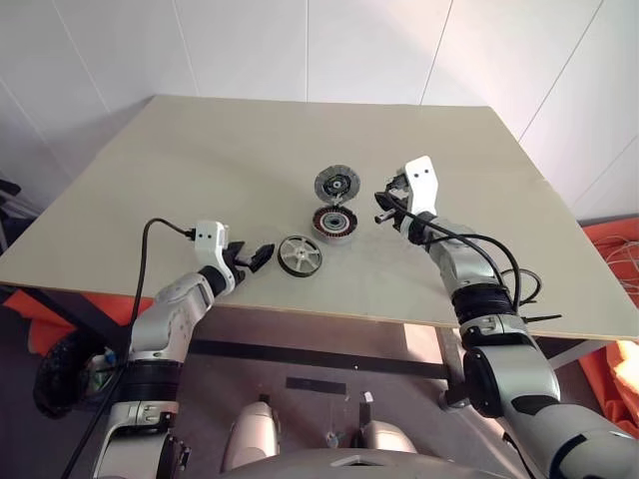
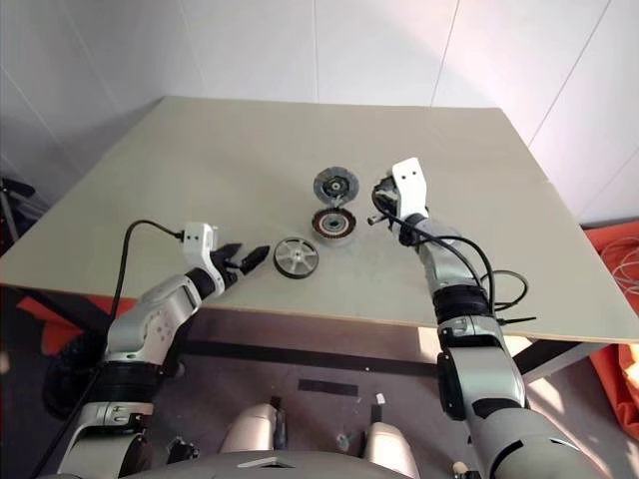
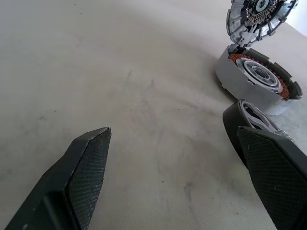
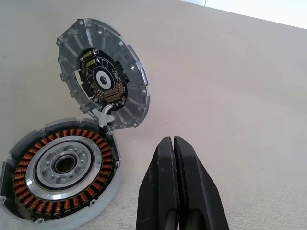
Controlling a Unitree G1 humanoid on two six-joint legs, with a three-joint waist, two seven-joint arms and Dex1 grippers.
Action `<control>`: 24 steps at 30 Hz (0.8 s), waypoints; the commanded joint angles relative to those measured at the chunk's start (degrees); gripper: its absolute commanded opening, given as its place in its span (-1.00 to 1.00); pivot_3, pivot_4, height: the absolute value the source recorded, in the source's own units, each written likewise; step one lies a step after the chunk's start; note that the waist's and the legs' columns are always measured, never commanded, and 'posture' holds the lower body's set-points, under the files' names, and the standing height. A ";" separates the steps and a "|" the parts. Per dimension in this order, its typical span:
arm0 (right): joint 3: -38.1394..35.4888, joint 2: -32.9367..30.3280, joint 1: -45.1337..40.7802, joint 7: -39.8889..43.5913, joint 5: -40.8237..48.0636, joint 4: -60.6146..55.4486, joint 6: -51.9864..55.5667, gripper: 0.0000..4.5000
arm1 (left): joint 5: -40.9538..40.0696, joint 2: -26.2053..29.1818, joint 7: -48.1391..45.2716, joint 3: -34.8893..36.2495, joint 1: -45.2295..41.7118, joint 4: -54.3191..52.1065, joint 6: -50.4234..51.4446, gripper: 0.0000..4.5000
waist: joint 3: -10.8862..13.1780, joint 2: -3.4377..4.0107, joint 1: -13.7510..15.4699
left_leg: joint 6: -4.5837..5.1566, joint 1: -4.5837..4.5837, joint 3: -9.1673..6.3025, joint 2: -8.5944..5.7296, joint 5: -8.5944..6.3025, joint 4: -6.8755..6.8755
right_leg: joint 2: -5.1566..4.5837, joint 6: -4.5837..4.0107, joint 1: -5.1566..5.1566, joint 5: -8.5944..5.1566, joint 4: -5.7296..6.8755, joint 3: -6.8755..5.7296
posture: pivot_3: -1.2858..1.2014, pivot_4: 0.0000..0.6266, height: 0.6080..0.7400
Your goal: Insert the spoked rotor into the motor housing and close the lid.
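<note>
Coppery windings in round motor housing point(image 4: 57, 179), finned lid point(image 4: 103, 81) upright; left claw point(image 1: 258, 256) wide, right claw point(image 4: 175, 187) pinched empty

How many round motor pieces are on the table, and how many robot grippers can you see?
Spoked rotor: 1
Motor housing with coppery windings: 1
Lid, hinged open off the housing: 1
Grippers: 2, the left gripper open and the right gripper shut
Total: 5

Spoked rotor point(image 1: 300, 255) flat beside motor housing point(image 1: 334, 224), lid point(image 1: 337, 184) open
</note>
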 commanded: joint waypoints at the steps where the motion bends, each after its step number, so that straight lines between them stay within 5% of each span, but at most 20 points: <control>1: -0.28 -0.26 0.10 -0.39 0.85 -3.59 0.32 -1.00 | -6.40 0.57 -1.69 2.51 -1.33 -4.63 6.59 1.00 | 0.00 0.00 0.01 | -0.01 -0.01 0.01 0.00 0.00 0.00 | 0.00 0.00 -0.01 0.00 0.00 0.00 | 0.03 -1.00 1.00; 12: 0.12 0.55 0.22 -0.69 0.82 -3.68 0.33 -1.00 | -19.98 -0.39 1.59 7.71 -4.40 -3.60 27.69 1.00 | 0.00 0.01 -0.02 | -0.01 0.00 0.06 -0.02 0.00 0.00 | 0.00 -0.01 -0.01 0.00 -0.01 0.02 | 0.03 -1.00 1.00; 24: -0.42 0.22 -0.21 -1.67 1.13 -3.44 0.07 -1.00 | -18.75 -4.55 5.14 8.55 -7.51 5.35 29.85 1.00 | 0.01 0.02 0.23 | 0.01 0.28 0.05 -0.11 -0.01 0.00 | -0.07 0.00 0.31 0.00 -0.03 0.01 | 0.03 -1.00 1.00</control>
